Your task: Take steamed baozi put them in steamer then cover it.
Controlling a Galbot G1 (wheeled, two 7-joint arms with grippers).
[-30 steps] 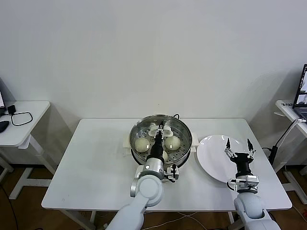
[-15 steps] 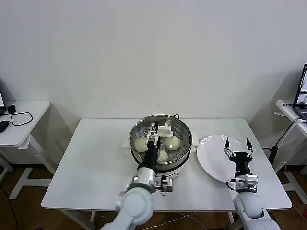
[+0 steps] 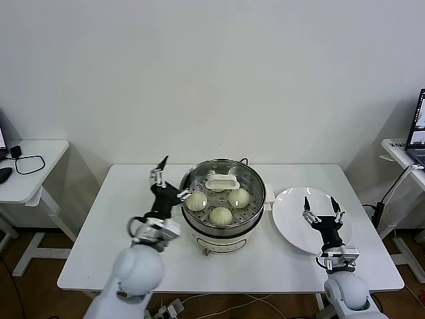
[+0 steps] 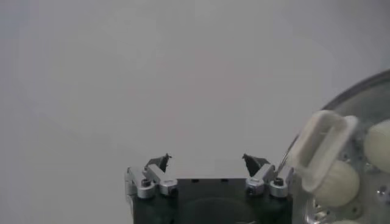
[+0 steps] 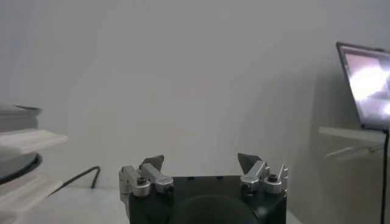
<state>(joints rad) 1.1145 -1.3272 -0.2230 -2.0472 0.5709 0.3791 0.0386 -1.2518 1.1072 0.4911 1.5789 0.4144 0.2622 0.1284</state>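
The cover (image 3: 222, 181) already sits on the steamer (image 3: 223, 199), its white oblong handle lying roughly crosswise to the robot, and three steamed baozi (image 3: 220, 214) show through the glass in the head view; a fourth is partly visible beneath the handle. The left tool (image 3: 165, 181) stands just beside the steamer's left rim with its jaws spread and empty — the nearer arm, with the cover's handle off to its right. The right tool (image 3: 321, 211) hangs over the white plate (image 3: 292, 216), likewise spread and empty. A second ago the left tool was over the pot at the handle; it has since let go and swung clear to the left — the covering looks done.
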